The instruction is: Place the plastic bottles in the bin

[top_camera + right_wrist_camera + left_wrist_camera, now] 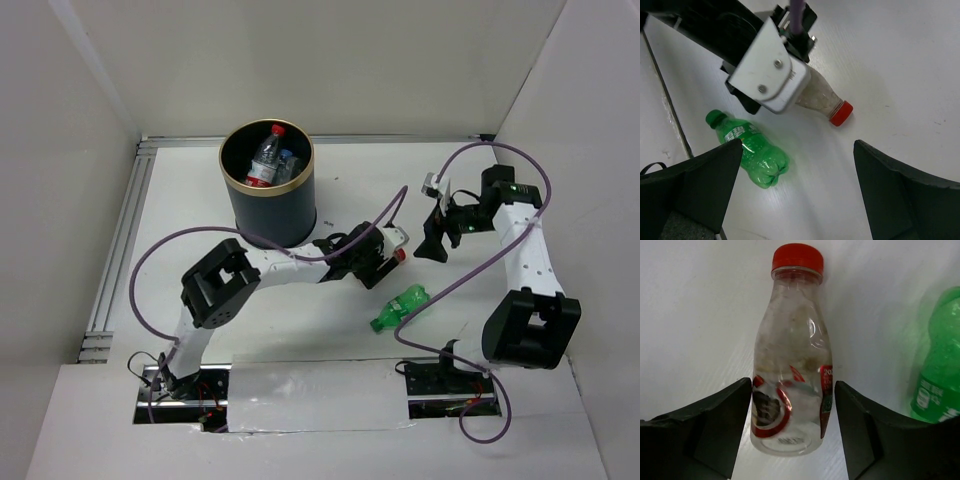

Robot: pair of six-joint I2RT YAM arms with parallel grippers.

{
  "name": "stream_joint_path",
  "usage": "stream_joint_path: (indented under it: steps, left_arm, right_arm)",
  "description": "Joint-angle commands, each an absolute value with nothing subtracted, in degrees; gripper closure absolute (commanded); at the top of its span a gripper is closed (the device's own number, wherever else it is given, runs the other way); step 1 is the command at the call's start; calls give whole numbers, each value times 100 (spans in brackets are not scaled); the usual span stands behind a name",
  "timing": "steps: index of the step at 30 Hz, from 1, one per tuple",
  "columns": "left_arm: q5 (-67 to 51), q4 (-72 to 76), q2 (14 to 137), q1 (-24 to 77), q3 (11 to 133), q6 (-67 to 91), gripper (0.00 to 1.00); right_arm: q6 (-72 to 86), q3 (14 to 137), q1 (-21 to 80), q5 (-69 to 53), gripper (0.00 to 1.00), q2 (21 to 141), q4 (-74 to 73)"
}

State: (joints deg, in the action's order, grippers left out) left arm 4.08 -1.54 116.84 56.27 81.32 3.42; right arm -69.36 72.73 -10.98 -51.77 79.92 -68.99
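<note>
The left pincer [792,385], jaws spread and gripping nothing, straddled the clear red-capped plastic bottle [792,340], whose long axis ran straight ahead between them, cap farthest away.

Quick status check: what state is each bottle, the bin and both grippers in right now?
Bin: upright, open-topped, at least two bottles inside.
Red-capped clear bottle: capped, lying on the table, not gripped.
Green bottle: capped, lying on its side on the table, untouched.
Left gripper: open, one finger on either side of the red-capped clear bottle.
Right gripper: open, empty, above the table.
</note>
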Motion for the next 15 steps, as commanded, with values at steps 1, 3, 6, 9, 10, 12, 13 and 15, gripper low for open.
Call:
stream_joint_path:
  steps: [1,3,6,9,10,12,13,15]
  left_arm:
    - [377,-299,12040,5590,8543,210,23]
    - [448,-299,12164,5590,8543,211,30]
    - [448,-237,12094,5590,8473,264,56]
    - [501,-158,12041,5590,8473,316,81]
    - [501,-158,11893,5590,8473,316,86]
    - [554,-158,11760,5590,8420,378,98]
    - [554,-158,11681,5590,8368,430,100]
    - [554,-97,11401,5590,8192,431,100]
  right_arm:
    - [-6864,7189,-1055,-5186,1,7770,-6662]
    - [-6864,7137,-1055,-5186,1,7770,-6662]
    - [-7197,7006,-1055,-5238,1,7656,-6959]
    - [-8022,6760,-1002,-5238,1,7524,-7197]
    - [-8329,6663,-1002,-5238,1,7419,-7424]
    - [-9048,6444,-1002,-5177,1,7261,-7506]
    - [-9157,6234,-1002,-5098,1,7173,-7506]
    - [-9333,6056,-950,-5037,0,6874,-7322]
